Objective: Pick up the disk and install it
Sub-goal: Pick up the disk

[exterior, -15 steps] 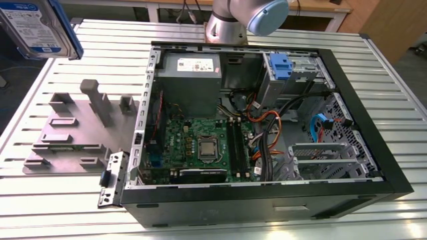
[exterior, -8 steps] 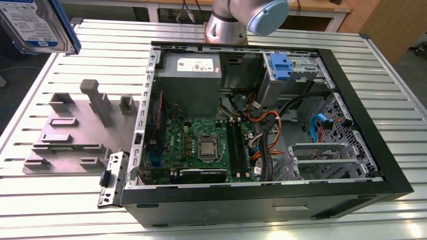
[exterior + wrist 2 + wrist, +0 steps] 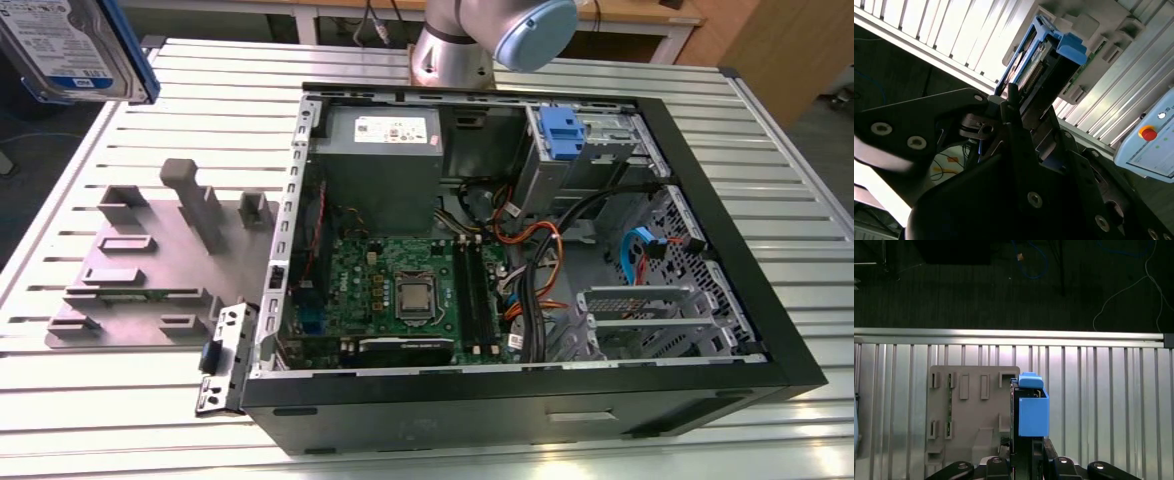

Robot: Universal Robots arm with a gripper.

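The claw [image 3: 1026, 452] pinched one end of the disk [image 3: 1031, 412] above the slatted surface [image 3: 1104, 405]; it looked stiff, fairly heavy and shock-sensitive.

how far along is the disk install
Pickup looks done: the gripper is shut on the disk, holding it clear of the table, above the grey fixture. In hand: the disk is in the air, at the exterior view's upper left, well apart from the open case. Left: installing, since the disk is not yet in the case.
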